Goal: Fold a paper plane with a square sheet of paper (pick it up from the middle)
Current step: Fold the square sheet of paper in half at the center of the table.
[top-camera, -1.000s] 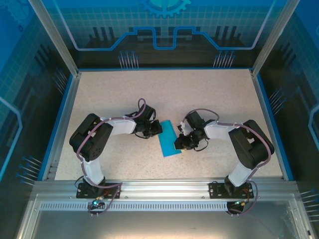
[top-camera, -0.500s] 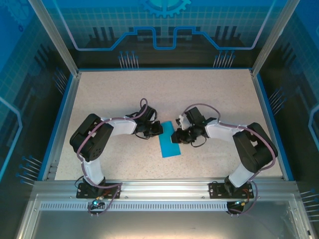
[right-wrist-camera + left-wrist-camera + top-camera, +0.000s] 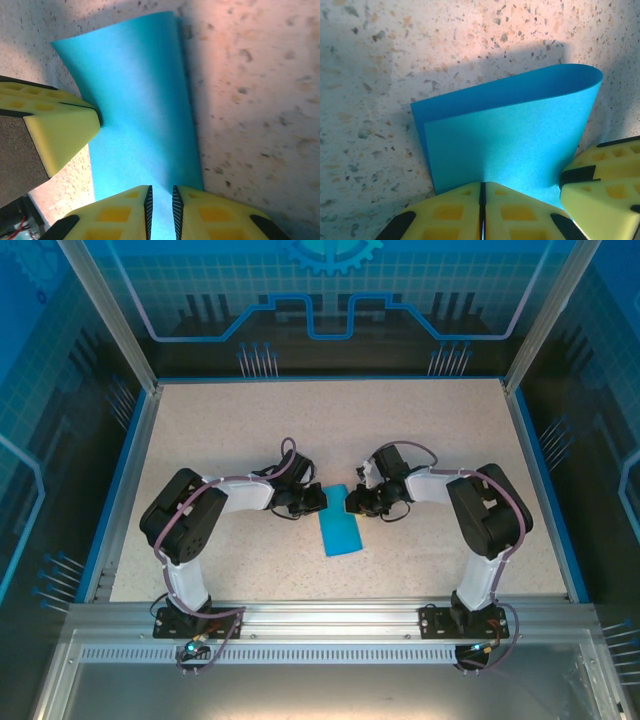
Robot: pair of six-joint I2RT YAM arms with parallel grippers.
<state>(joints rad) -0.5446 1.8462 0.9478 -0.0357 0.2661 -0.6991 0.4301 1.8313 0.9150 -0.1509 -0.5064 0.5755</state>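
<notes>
We find the middle of the table (image 3: 330,430) crowded. The left gripper (image 3: 318,498) and the right gripper (image 3: 352,502) come in from opposite sides and nearly meet over the far end of the folded square sheet of paper (image 3: 338,528), so nothing could pass between them. The left one's tips are pressed together, and the right one's stand a slit apart. Behind them the left elbow (image 3: 183,520) and the right elbow (image 3: 490,512) bow outward and block both flanks. The far half of the table lies open to us, as does the strip between the sheet's near end and the arm bases. The blue rim (image 3: 330,380) fences the far edge.
</notes>
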